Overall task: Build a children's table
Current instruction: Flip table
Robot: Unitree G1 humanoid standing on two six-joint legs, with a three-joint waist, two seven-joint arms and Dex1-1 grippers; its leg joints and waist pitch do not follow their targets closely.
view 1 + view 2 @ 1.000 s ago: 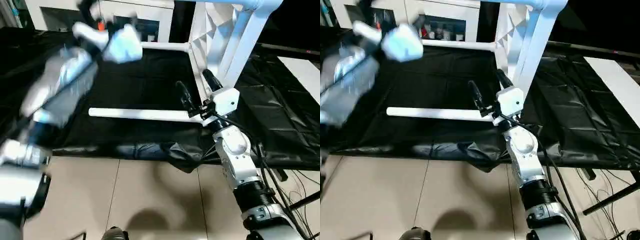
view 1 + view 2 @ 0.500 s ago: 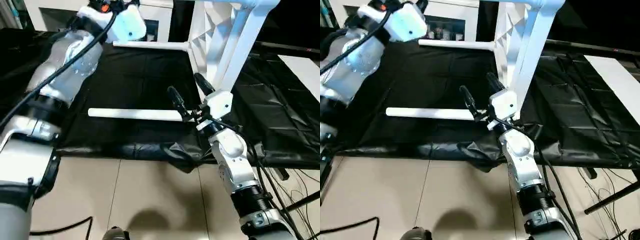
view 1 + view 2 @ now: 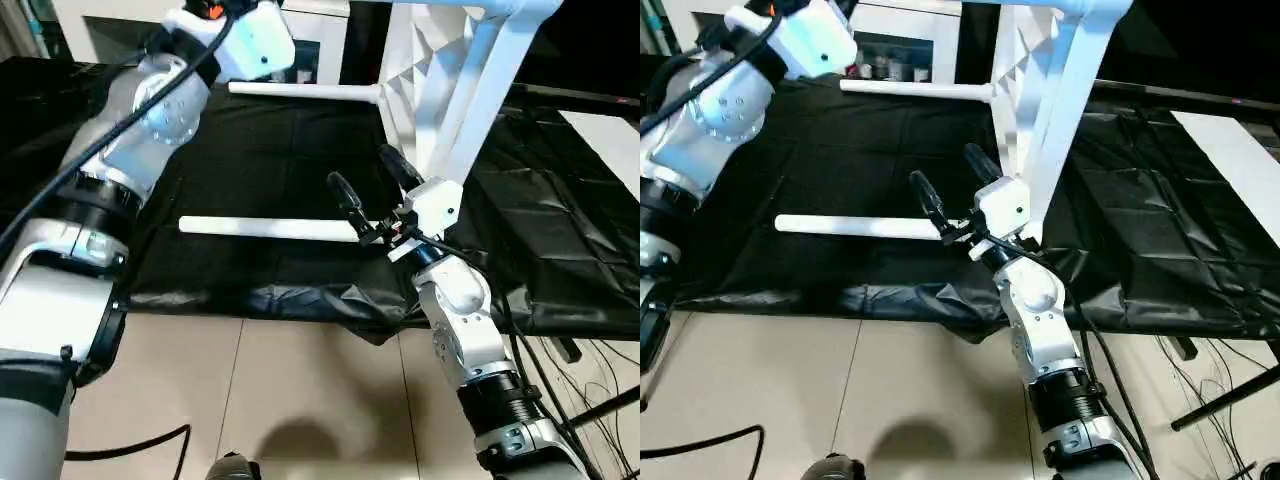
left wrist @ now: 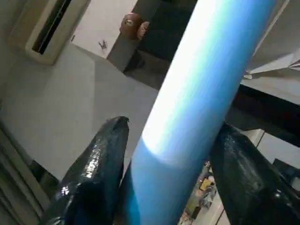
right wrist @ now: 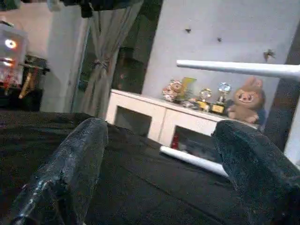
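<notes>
At the upper left of the head view, the robot's silver left arm reaches up and away, its white wrist block near the top edge. In the left wrist view the left gripper (image 4: 171,154) has a thick white table leg (image 4: 197,103) between its two black fingers (image 4: 96,168), which lie close against both sides of it; whether they press it firmly cannot be told.

In the middle of the frame a leg (image 3: 265,228) fitted to the tabletop juts left above a black sheet (image 3: 270,160). Just right of centre, the right gripper (image 3: 366,190) hovers at that leg's right end with fingers spread wide, holding nothing.

At the upper right the white tabletop (image 3: 415,75) stands on edge, ribbed underside showing, with fitted legs (image 3: 305,90) pointing left.
</notes>
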